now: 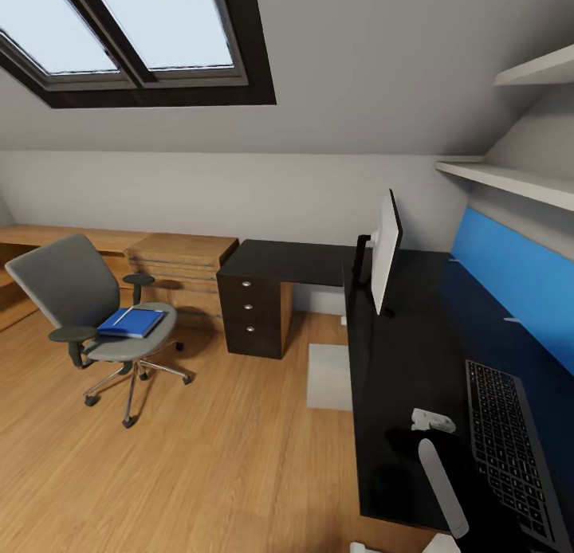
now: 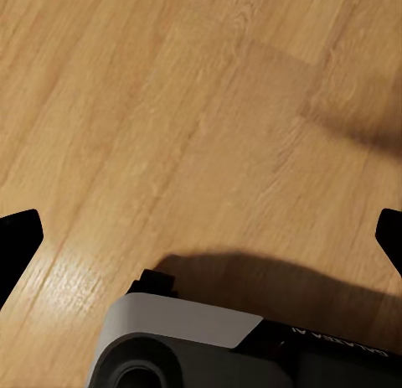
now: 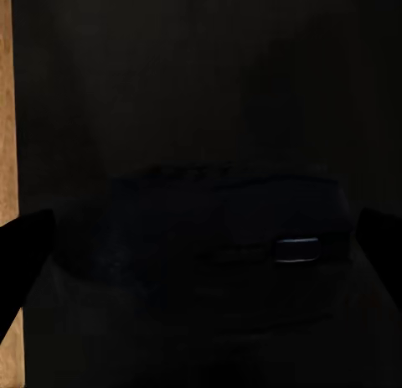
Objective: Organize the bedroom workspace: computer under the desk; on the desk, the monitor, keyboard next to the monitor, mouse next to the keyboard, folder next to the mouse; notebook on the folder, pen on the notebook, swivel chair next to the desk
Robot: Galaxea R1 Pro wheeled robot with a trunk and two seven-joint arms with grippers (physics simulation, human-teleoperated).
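The bedroom has grey sloped walls, a dark-framed skylight [image 1: 135,35] and a light wooden floor [image 1: 199,457].

The L-shaped table [image 1: 399,362], glossy black on top, runs along the right wall under a blue back panel [image 1: 510,290], with its black drawer unit [image 1: 251,314] at the far corner beside low wooden shelving [image 1: 179,270].

The swivel chair [image 1: 72,298] stands on the floor well apart from the table, at the left. The bright blue folder [image 1: 134,323] lies flat on its seat, with a thin pale pen [image 1: 123,315] resting on it.

The monitor [image 1: 387,250] stands upright on the table, seen nearly edge-on. The computer [image 1: 328,376] shows as a pale case on the floor, just beside the table's edge.

The keyboard [image 1: 506,445] lies on the table near the blue panel.

The left jaws [image 2: 201,237] are spread wide over bare floor. The right jaws [image 3: 201,237] are likewise parted, above the dark tabletop.
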